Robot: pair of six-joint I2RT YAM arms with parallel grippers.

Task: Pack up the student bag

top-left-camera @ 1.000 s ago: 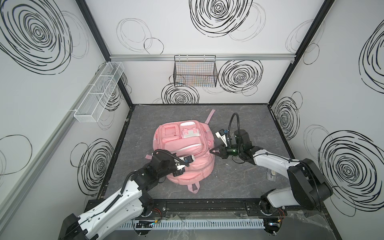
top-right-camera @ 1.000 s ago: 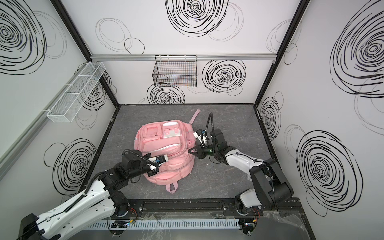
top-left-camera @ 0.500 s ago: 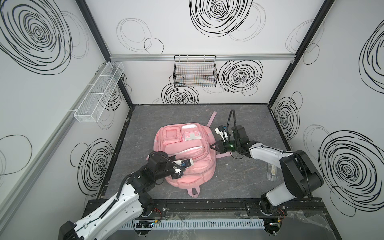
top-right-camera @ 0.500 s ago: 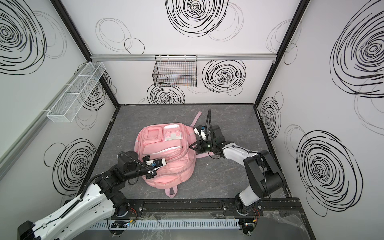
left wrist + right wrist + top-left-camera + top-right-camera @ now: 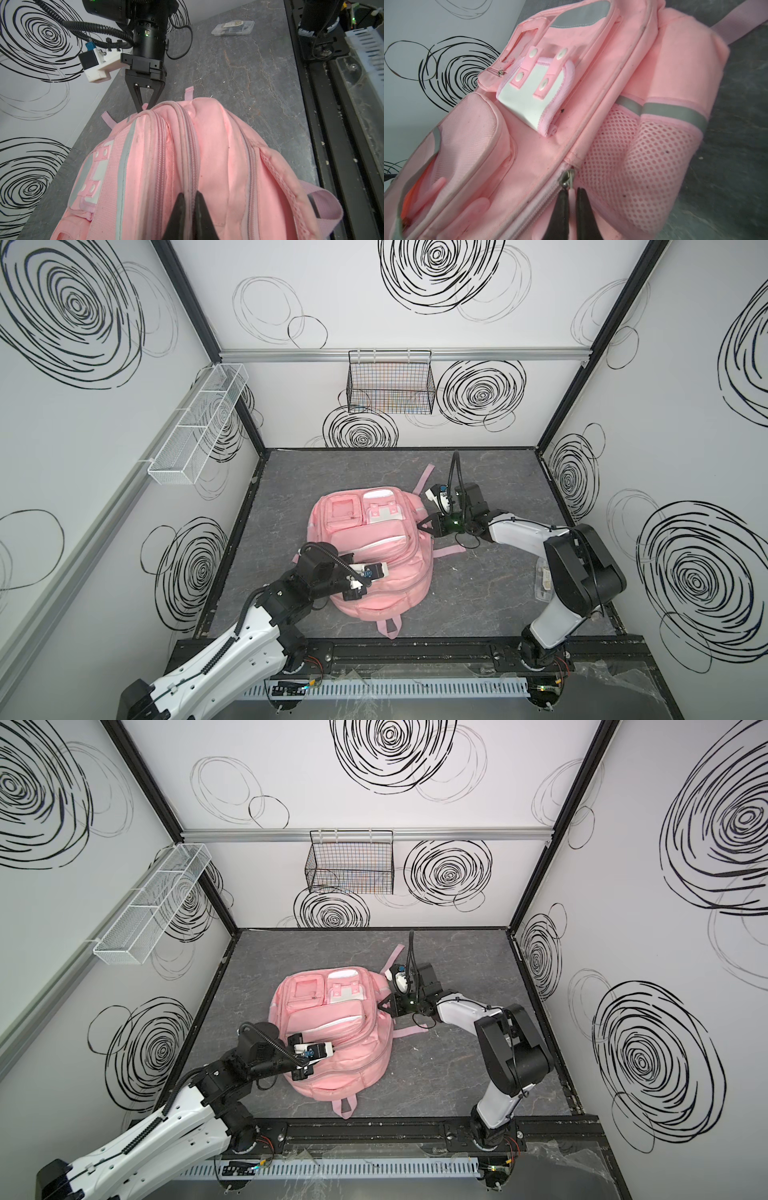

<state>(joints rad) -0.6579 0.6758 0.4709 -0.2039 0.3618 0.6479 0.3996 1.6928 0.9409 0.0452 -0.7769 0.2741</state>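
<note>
- Pink backpack (image 5: 376, 539) flat on the middle of the grey table (image 5: 478, 597), pocket side up, carry loop toward the robot's base.
- Left gripper (image 5: 189, 197) low over the near-left part of the backpack, almost fully closed, pinching a raised ridge of fabric along a zip track between its fingertips.
- Right gripper (image 5: 144, 108) at the backpack's right side toward the far end, just beside the mesh side pocket (image 5: 643, 155).
- Closed tight there on the pink zip pull (image 5: 571, 194), which hangs from a metal slider (image 5: 568, 179).
- White flap patch (image 5: 533, 97) with pink snap tabs on the front of the backpack, next to a small framed pocket.
- Something orange (image 5: 408, 197) showing inside a gaping front pocket, too hidden to name.
- Pink strap (image 5: 424, 477) trailing onto the table from the far end.
- Clear plastic case (image 5: 232, 28) lying on the table well apart from the backpack, close to the right arm's base.
- Black wire basket (image 5: 390, 385) hung on the back wall.
- White mesh rack (image 5: 195, 427) on the left wall, both well above the table.
</note>
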